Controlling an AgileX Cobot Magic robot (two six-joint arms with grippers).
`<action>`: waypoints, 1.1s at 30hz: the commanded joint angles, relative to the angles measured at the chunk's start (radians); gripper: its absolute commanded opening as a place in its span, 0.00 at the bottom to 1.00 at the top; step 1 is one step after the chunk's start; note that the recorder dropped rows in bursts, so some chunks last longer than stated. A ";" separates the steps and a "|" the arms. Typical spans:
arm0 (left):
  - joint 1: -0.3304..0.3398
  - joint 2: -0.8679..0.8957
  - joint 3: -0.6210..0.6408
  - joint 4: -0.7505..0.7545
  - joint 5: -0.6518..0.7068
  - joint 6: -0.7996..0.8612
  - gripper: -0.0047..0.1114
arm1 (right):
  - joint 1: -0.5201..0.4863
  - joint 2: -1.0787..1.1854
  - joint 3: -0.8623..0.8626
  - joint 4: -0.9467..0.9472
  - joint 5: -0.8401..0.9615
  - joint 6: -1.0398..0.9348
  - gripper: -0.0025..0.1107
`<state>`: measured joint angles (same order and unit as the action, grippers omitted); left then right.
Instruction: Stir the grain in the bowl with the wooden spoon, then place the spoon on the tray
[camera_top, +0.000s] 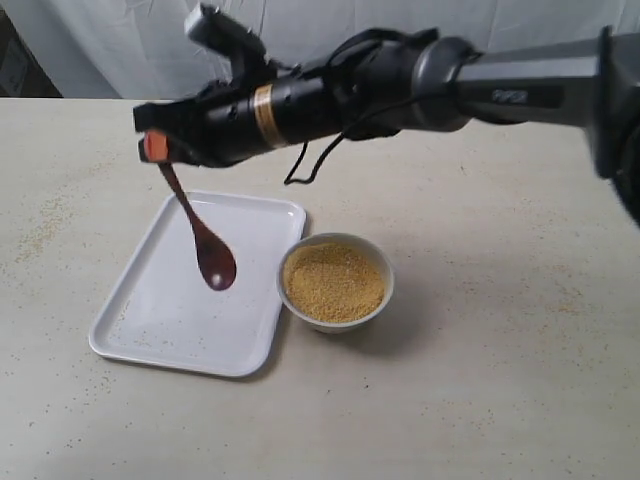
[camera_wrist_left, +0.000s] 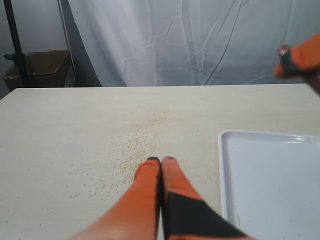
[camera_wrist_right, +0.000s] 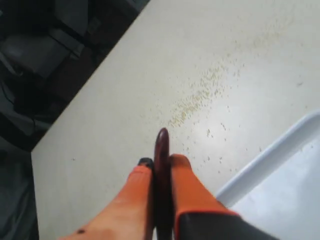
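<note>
My right pincer (camera_top: 156, 148) grips the dark reddish-brown wooden spoon (camera_top: 205, 245), which hangs above the flat white rectangular tray (camera_top: 160, 325). My left pincer (camera_wrist_left: 161, 160) is clenched on nothing, over the counter (camera_wrist_left: 75, 130).

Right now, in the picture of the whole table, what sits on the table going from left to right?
tray → bowl, with the grain in it. The wooden spoon hangs from the right gripper in front of the tray, so it gets no spot of its own.

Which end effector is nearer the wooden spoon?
Right. The right end effector grips the wooden spoon by its handle above the tray; the left end effector, shut and empty, is over the table beside the tray.
</note>
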<state>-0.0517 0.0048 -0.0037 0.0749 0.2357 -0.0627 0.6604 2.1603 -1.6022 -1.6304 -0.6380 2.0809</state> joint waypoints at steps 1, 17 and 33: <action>0.001 -0.005 0.004 -0.003 -0.005 -0.003 0.04 | 0.027 0.136 -0.058 -0.010 0.014 0.033 0.20; 0.001 -0.005 0.004 -0.003 -0.005 -0.003 0.04 | -0.007 0.137 -0.115 -0.114 0.268 0.026 0.50; 0.001 -0.005 0.004 -0.003 -0.005 -0.003 0.04 | -0.479 -0.068 0.046 -0.114 -0.583 0.035 0.01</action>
<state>-0.0517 0.0048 -0.0037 0.0749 0.2357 -0.0627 0.2382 2.1490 -1.6175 -1.7397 -1.1173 2.0811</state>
